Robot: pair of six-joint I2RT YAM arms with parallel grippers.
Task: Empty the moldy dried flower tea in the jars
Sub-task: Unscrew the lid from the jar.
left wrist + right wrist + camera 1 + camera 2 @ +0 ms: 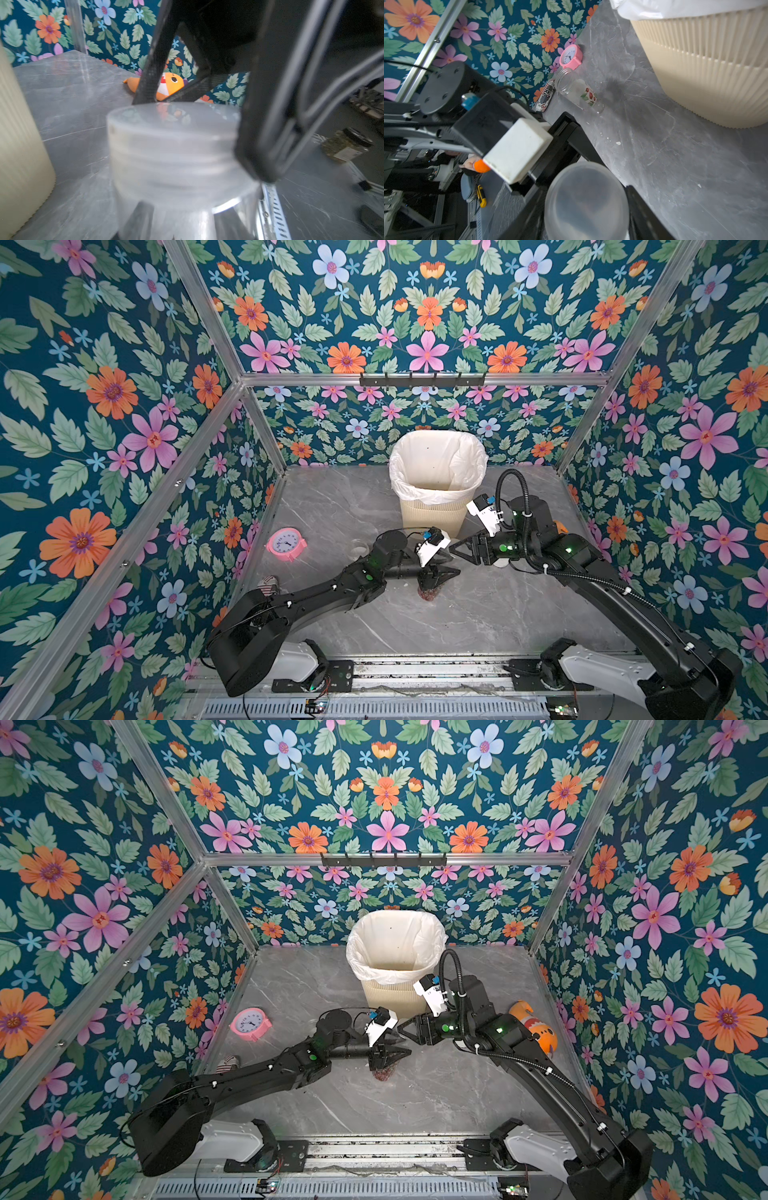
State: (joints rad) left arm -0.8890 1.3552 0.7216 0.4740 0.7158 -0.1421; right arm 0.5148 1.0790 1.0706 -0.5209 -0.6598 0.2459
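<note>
The grey marble table (478,614) carries a cream ribbed bin (432,518) at the back, with a pink alarm clock (286,543) and a red-and-white can (546,97) near the left wall. 1 clear jar (577,91) stands upright, and an orange plush fish (536,1027) lies at the right.

Left claw (439,576) and right claw (455,549) tip to tip, both clamped.

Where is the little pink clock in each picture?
In a top view: the pink clock stands left of the cream bin, nearer the camera.
In a top view: pink clock, again left of the bin.
Left wrist view: not in it.
Right wrist view: pink clock past the open jar.
Shared landmark: the cream bin, in all four.
</note>
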